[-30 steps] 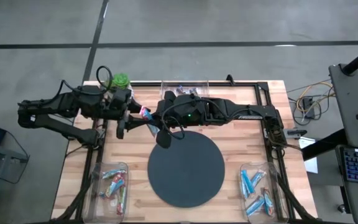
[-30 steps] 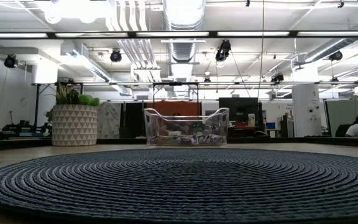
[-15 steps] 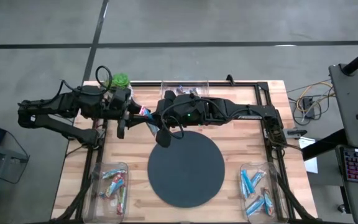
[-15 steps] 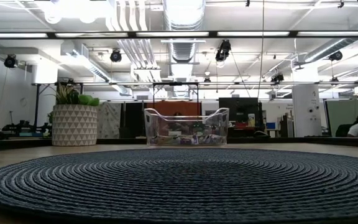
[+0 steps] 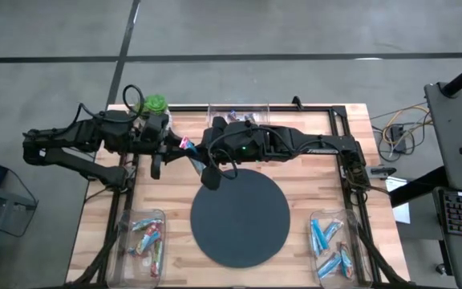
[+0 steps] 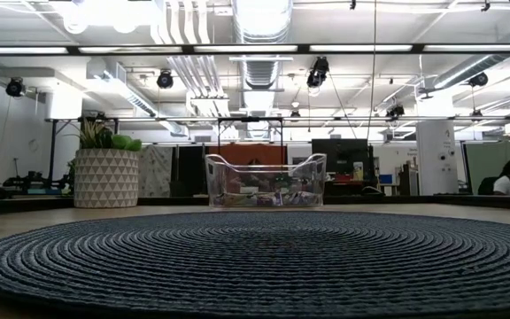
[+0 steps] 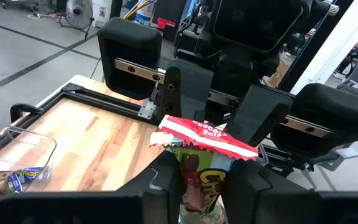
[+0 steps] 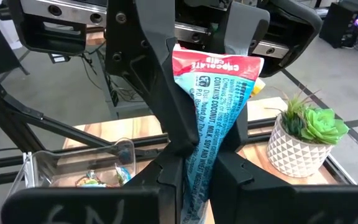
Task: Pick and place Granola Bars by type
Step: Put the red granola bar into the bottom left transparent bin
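Closing since before, left end effector (image 7: 201,180) and right end effector (image 8: 191,168) both grasp one granola bar (image 8: 213,99) above table (image 5: 295,132)

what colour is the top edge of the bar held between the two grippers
Red with white lettering, clearest in the left wrist view on the granola bar.

The lower end of the granola bar (image 8: 211,118) is hidden between the right gripper's (image 8: 191,165) own fingers, but its far end is in plain view in front of the left gripper (image 7: 199,176). From above, the bar (image 5: 187,145) is a mere speck between the two arms, its print unreadable. The contents of the clear bin (image 6: 266,181) at the surface's far edge are too small to sort by type.
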Robot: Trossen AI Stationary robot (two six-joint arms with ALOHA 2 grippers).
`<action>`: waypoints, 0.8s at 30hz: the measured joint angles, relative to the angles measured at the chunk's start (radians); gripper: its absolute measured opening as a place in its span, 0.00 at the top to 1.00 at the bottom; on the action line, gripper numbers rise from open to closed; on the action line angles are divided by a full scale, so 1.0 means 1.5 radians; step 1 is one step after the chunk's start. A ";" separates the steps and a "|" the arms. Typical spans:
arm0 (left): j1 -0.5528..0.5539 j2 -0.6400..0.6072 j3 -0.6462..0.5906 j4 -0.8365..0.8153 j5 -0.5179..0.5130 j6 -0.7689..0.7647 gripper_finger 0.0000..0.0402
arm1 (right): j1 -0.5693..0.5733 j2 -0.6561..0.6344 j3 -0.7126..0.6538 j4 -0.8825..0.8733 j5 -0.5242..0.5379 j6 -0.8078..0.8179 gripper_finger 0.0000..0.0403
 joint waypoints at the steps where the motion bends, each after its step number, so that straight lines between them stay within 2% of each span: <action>1: 0.000 0.000 0.000 0.000 0.000 0.000 0.82 | 0.000 0.000 0.000 0.000 0.000 0.000 0.89; 24: 0.000 0.001 0.000 0.002 -0.008 0.000 0.86 | 0.000 0.000 0.000 -0.001 -0.002 0.000 0.88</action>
